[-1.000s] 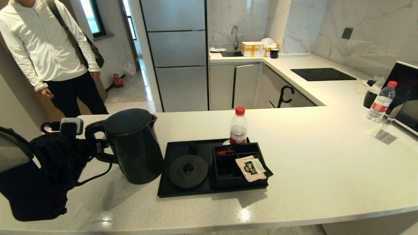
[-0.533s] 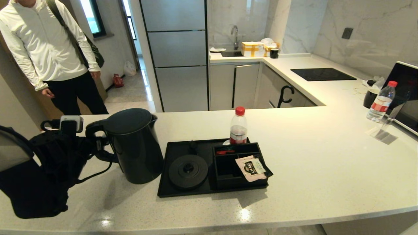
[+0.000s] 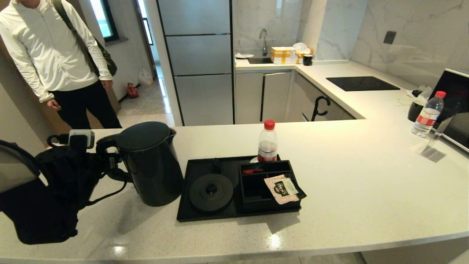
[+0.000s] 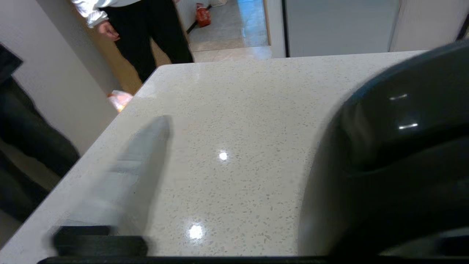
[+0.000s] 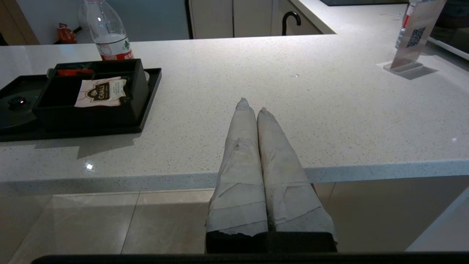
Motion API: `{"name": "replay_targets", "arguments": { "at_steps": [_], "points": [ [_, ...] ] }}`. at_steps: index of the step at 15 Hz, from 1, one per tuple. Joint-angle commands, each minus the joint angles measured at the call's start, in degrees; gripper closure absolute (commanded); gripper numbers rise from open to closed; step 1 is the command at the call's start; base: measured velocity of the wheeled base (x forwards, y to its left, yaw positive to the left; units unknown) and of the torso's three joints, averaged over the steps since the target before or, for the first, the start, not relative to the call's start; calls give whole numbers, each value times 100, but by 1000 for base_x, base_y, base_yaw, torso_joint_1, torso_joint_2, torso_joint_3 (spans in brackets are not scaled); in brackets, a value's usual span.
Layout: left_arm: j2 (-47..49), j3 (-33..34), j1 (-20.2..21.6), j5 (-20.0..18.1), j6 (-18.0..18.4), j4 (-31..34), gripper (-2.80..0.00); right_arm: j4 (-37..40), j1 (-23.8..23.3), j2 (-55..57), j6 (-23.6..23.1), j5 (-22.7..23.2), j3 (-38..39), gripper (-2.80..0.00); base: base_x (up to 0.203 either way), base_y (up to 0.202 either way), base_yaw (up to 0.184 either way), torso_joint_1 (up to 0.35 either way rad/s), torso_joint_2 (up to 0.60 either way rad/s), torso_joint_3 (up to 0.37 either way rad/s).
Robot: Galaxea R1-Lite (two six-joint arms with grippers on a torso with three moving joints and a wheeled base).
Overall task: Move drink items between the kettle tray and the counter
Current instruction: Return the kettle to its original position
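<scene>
Kettle on the counter, beside its tray

Kettle tray (image 3: 187,205) sits flat on the pale counter (image 3: 348,183). It is black and has a round base (image 3: 211,192) on its left part, with nothing standing on it. On its right part are small black boxes (image 3: 256,190). A pink tea sachet (image 3: 283,189) lies across the edge of one box, and something small and red (image 3: 253,170) lies in the box behind it. I cannot tell what the red thing is.

The tall black kettle (image 3: 152,165) stands upright on the counter, just to the left of the tray, very near its edge. Its lid is shut. Its loop handle points to the left.

The small bottle (image 3: 268,143) with the red cap stands upright at the far edge of the tray. It is about half full. I cannot tell if it stands on the tray or just behind it.

The left gripper (image 3: 106,161) is right at the kettle handle. One pale finger (image 4: 143,154) shows in the left wrist view, with the dark kettle close by on the other side. The fingers are still apart and do not grip the handle yet.

The right gripper (image 5: 252,106) is held above the counter, near its front edge, well apart from the tray. Its two wrapped fingers (image 5: 238,154) are pressed together and hold nothing
</scene>
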Motion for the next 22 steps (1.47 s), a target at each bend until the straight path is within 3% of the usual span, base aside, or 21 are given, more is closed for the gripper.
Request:
{"name": "replay_targets", "arguments": {
  "at_steps": [1, 12, 18, 22],
  "points": [
    [28, 1, 7, 4, 8, -49, 0, -4, 4, 7, -2, 2, 176, 0, 0, 0, 0, 0, 0, 0],
    [-62, 66, -247, 91, -22, -49, 0, -4, 4, 7, -2, 2, 176, 0, 0, 0, 0, 0, 0, 0],
    [-551, -212, -609, 571, -413, -48, 0, -4, 4, 7, -2, 2, 176, 0, 0, 0, 0, 0, 0, 0],
    [-688, -359, -617, 795, -432, 16, 0, -4, 4, 7, -2, 2, 176, 0, 0, 0, 0, 0, 0, 0]
  ]
}}
